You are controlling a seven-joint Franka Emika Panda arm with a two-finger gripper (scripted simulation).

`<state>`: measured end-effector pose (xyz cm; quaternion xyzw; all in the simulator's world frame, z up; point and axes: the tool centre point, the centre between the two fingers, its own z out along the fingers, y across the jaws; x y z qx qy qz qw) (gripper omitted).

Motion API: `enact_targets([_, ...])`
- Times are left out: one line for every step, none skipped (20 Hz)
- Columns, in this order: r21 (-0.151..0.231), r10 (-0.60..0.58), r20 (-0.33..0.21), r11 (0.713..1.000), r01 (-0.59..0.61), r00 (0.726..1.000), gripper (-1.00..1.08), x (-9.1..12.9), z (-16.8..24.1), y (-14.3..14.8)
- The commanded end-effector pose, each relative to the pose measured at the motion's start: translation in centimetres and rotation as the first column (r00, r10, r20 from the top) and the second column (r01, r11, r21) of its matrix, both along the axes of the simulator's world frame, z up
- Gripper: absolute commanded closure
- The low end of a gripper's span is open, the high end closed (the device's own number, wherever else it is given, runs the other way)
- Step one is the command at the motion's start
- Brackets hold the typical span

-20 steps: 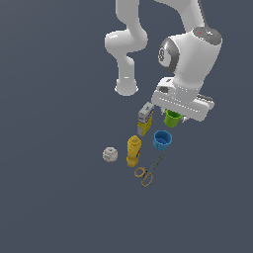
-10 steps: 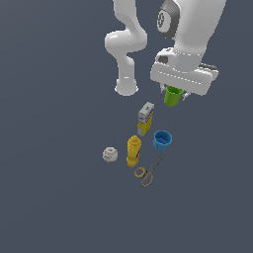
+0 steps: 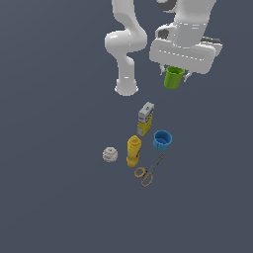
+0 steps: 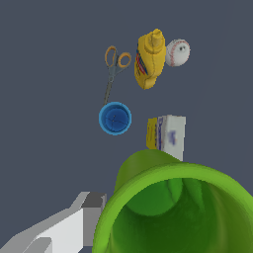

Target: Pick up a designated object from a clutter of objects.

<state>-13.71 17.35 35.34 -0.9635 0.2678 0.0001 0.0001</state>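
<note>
The end effector [image 3: 174, 75] hangs high above the worktop [image 3: 54, 197], clenched on the lime-green cup [image 3: 173, 78], which sits upright between its fingers with the rim up. In the wrist view one pale grey finger [image 4: 74, 225] shows just beside the cup's wall [image 4: 178, 212], and the cup's open mouth fills much of that picture.

Everything else lies well below the end effector, clear of it. Nearest beneath is the grey-and-yellow box [image 3: 145, 118]. Farther down from it stand the blue cup [image 3: 162, 140], mouth up, and the yellow bottle [image 3: 133, 150], set apart from each other. The scissors with tan handles [image 3: 147, 172] lie flat beyond the blue cup, blades pointing toward it. A white ball with red stitching [image 4: 178, 53], a baseball by its look, rests just beside the bottle, on the side away from the blue cup.

The worktop is a plain, flat, dark slate-grey surface that fills both views edge to edge; no walls or room features are visible. The arm's white base [image 3: 126, 89] stands on it.
</note>
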Motion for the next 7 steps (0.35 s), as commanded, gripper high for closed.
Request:
enact_targets([0.000,0.000,0.000,1.000,0.000,1.000,1.08,-0.49,0.94,-0.11])
enact_targets([0.000,0.000,0.000,1.000,0.000,1.000,1.08,-0.62,1.19,-0.14])
enact_targets([0.000,0.000,0.000,1.000,0.000,1.000,1.08,-0.73,1.39,-0.16])
enact_targets([0.000,0.000,0.000,1.000,0.000,1.000,1.08,-0.81,1.55,-0.18])
enact_targets([0.000,0.000,0.000,1.000,0.000,1.000,1.08,-0.86,1.67,-0.19])
enact_targets([0.000,0.000,0.000,1.000,0.000,1.000,1.08,-0.90,1.74,-0.20])
enact_targets([0.000,0.000,0.000,1.000,0.000,1.000,1.08,-0.91,1.76,-0.20])
